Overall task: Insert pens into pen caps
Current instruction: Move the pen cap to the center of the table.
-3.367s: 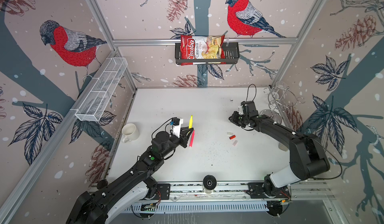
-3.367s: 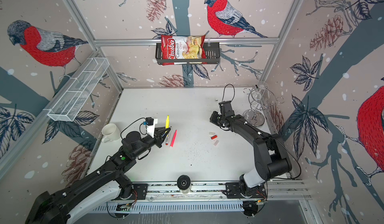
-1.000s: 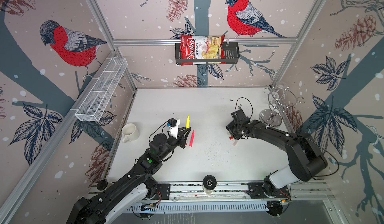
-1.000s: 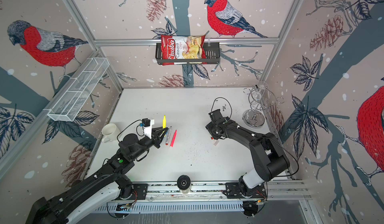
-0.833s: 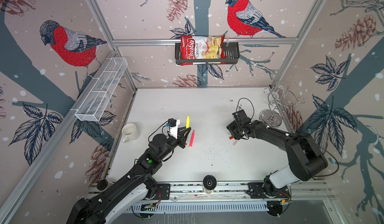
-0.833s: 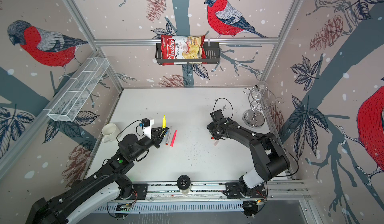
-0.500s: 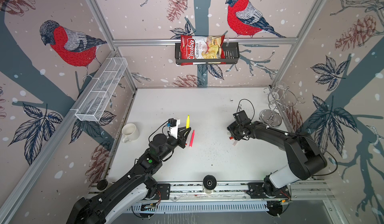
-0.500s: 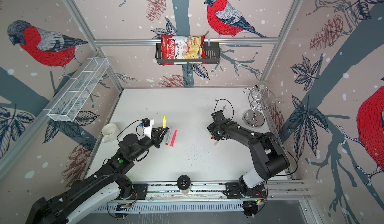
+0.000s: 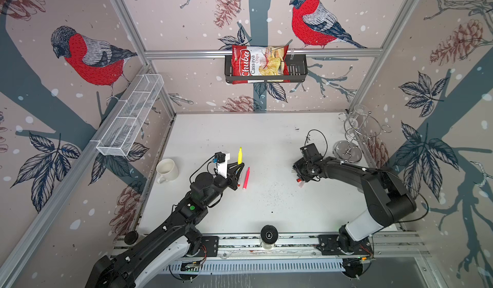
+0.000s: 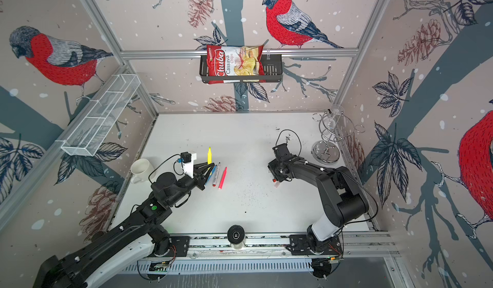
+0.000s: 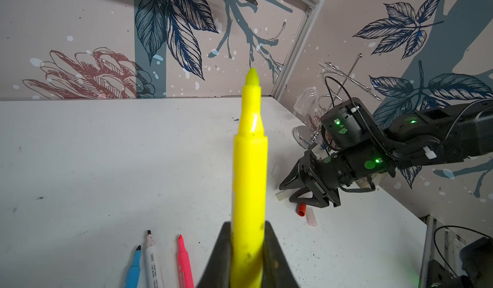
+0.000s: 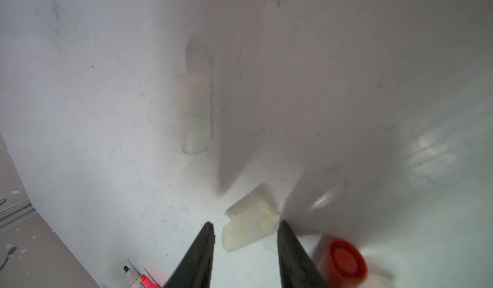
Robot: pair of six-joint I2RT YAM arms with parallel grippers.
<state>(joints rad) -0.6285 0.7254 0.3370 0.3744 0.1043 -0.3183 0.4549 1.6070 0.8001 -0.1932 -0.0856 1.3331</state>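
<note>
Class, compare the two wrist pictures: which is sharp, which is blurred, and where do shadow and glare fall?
Left wrist view: sharp, a glare streak on the neck of the yellow pen. Right wrist view: soft, the far translucent cap hazy, the red cap smeared; shadow darkens the table, a bright glare patch within it.

- Both top views are lit brightly and evenly from above; the white table is shown without glare, and only soft shadows are cast under the arms.
- In the left wrist view, the yellow pen is rendered sharply.
- The right wrist view is heavily blurred: a whitish cap and the red cap are smeared, and the table is crossed by a broad grey shadow.
</note>
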